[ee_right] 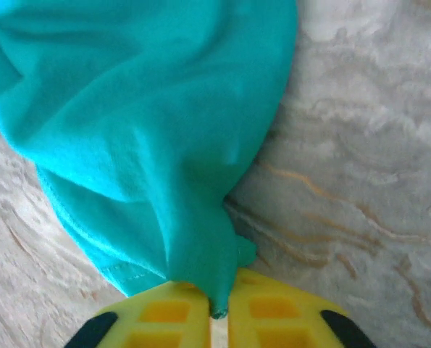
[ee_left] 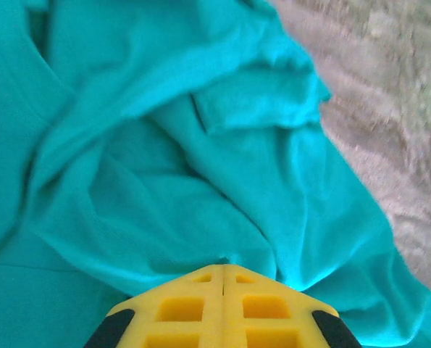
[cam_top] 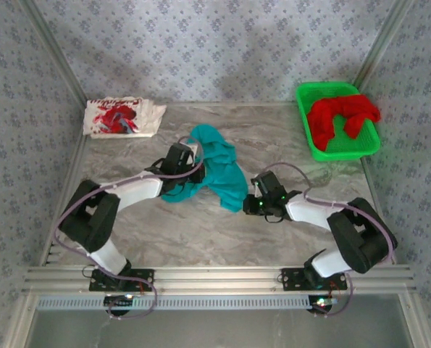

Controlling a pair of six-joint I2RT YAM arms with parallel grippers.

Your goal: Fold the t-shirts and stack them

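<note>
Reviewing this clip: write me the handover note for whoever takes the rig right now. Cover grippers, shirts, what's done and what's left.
Left gripper: shut, empty, over the teal t-shirt.
Right gripper: closing on an edge of the same shirt.
Teal shirt lies crumpled mid table. White t-shirt at the far left corner, looks folded. Red t-shirt is bunched in the green basket, far right.
Done: apparently the white one.
Left: spread and fold the teal, fold the red, stack all three.

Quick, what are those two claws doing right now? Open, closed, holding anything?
Left gripper: closed, empty, over the teal t-shirt.
Right gripper: closing on an edge of the same teal t-shirt.
</note>
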